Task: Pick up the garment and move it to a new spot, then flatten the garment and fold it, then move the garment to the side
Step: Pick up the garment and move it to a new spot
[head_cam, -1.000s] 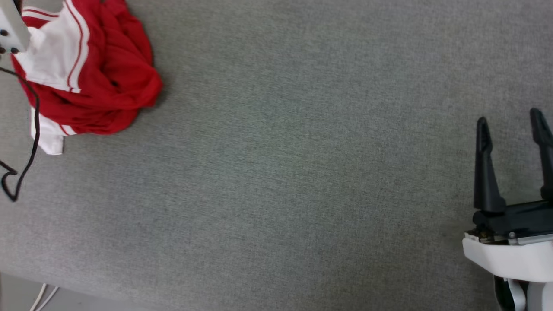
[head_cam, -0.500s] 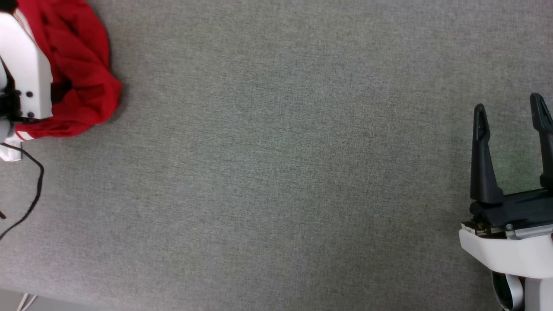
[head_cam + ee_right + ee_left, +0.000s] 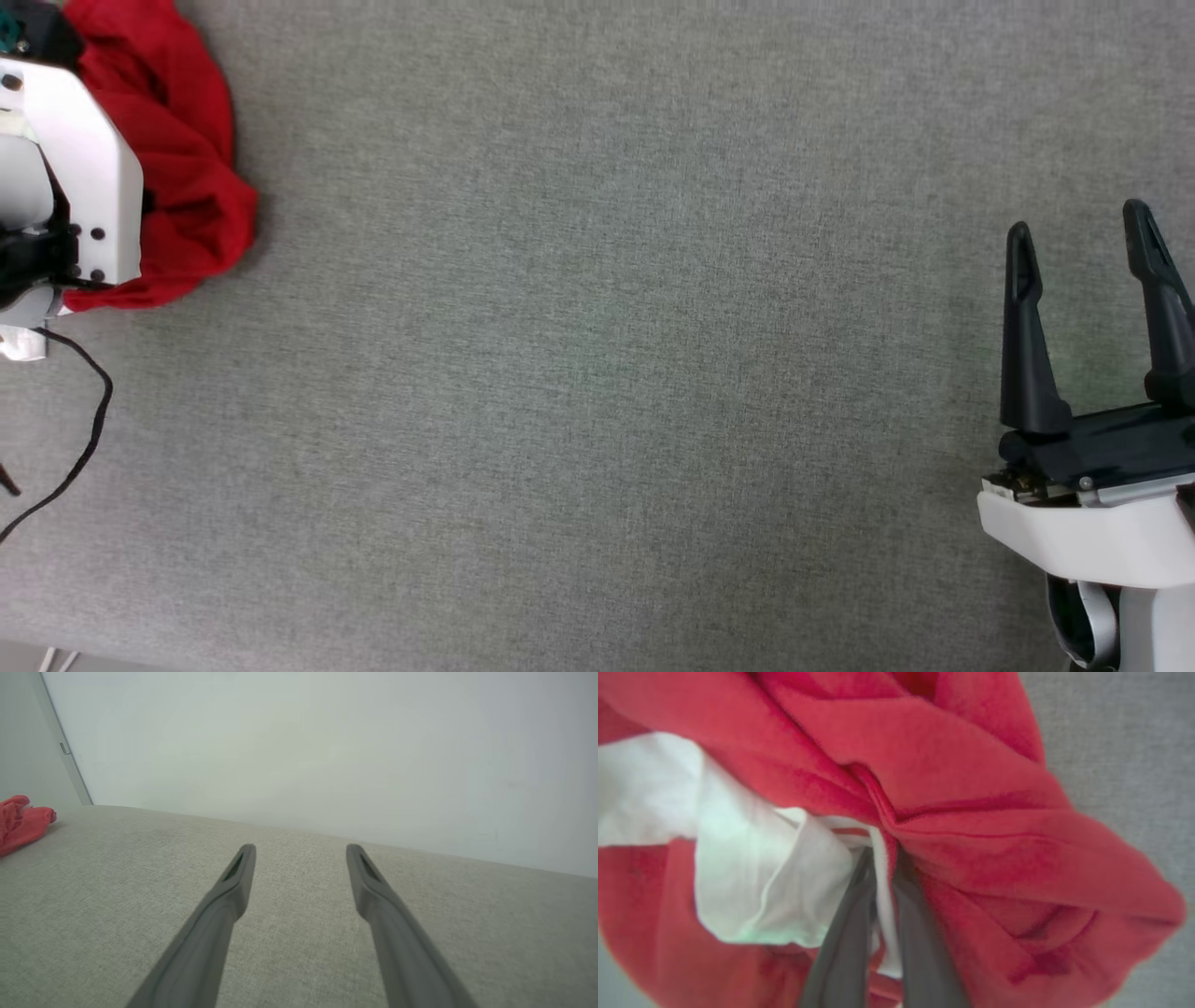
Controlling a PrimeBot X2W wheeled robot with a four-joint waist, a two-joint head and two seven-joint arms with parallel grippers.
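The garment [image 3: 191, 177] lies bunched at the far left of the grey surface, red with a white sleeve [image 3: 752, 882] showing in the left wrist view. The white wrist housing of my left arm [image 3: 79, 177] covers its left part. In the left wrist view my left gripper [image 3: 882, 858] is shut on a fold of the garment [image 3: 971, 812], with white trim pinched between the two dark fingers. My right gripper [image 3: 1078, 243] stands open at the right, above bare surface and far from the garment [image 3: 21, 821]. Nothing is between its fingers [image 3: 233, 882].
The grey fabric surface [image 3: 597, 373] stretches wide between the two arms. A black cable [image 3: 89, 429] hangs from the left arm at the left edge. The surface's front edge shows at the bottom left, and a pale wall [image 3: 299, 742] stands behind its far edge.
The head view has shifted. My left wrist has come further over the garment and its fingers have closed on the fabric. The right gripper stays open.
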